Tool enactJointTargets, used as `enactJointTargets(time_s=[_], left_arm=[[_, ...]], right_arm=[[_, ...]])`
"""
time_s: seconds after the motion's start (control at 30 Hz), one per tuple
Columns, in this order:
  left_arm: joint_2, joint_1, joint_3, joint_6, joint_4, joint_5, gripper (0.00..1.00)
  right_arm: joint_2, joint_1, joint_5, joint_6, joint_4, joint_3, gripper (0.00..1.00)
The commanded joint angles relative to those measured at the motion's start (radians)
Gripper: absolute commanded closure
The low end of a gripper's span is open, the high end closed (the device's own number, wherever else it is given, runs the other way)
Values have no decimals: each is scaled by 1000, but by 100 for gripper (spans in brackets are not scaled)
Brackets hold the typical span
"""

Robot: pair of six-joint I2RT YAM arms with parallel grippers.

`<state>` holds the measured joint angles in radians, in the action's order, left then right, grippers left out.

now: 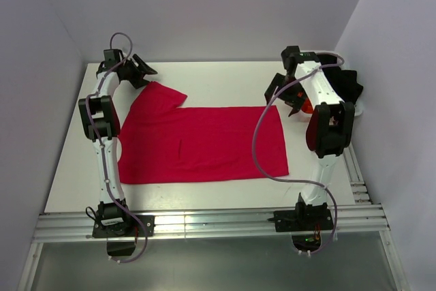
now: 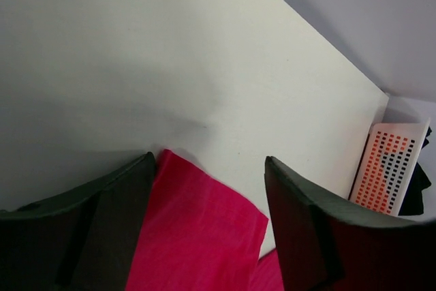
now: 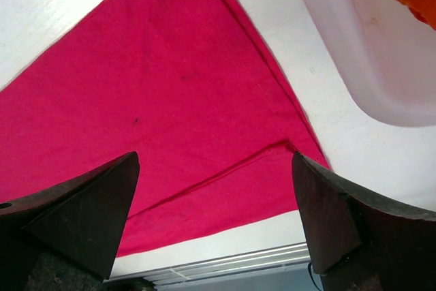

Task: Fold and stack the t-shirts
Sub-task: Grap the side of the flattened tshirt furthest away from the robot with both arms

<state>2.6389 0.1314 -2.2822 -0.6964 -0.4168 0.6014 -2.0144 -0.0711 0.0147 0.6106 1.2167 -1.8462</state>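
A crimson-red t-shirt (image 1: 204, 142) lies flat on the white table (image 1: 218, 80), partly folded, with one sleeve (image 1: 163, 95) sticking out at the back left. My left gripper (image 1: 144, 73) is open and empty just above that sleeve (image 2: 197, 230). My right gripper (image 1: 285, 95) is open and empty above the shirt's back right corner (image 3: 177, 100). An orange shirt (image 1: 306, 107) and a black shirt (image 1: 349, 83) lie in the basket at the right.
A white lattice basket (image 2: 390, 167) stands at the table's right edge, behind the right arm; its rim (image 3: 354, 52) shows in the right wrist view. Aluminium rails (image 1: 218, 224) run along the near edge. Walls close in left, back and right.
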Motion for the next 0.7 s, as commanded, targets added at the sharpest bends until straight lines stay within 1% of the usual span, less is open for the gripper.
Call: enactJointTargets(time_s=[0.0,0.03,0.07,0.2,0.37,0.4,0.5,0.53,0.67], left_arm=[[3,-1,33,118,-145,-164,24],[-3,-4,41,144,-154,-199,20],[-7,-6,41,156,-158,-212,18],[-25,-15,46,221,-212,-284,19],[-48,-19,99,274,-220,-342,25],[-48,-22,104,285,-223,-342,28],[-45,-23,121,296,-228,-322,31],[-45,-27,133,299,-228,-319,31],[-53,-36,144,308,-227,-345,35]], right_arm=[[77,11,8,-5,-28,16,0],[78,13,8,-5,-28,22,0],[82,13,7,-3,-29,27,0],[88,13,-2,1,-36,45,0],[98,13,-10,11,-52,76,0],[101,11,-10,11,-52,80,0],[102,11,-10,14,-60,91,0],[102,13,-31,14,-62,96,0],[102,13,-35,14,-60,100,0]])
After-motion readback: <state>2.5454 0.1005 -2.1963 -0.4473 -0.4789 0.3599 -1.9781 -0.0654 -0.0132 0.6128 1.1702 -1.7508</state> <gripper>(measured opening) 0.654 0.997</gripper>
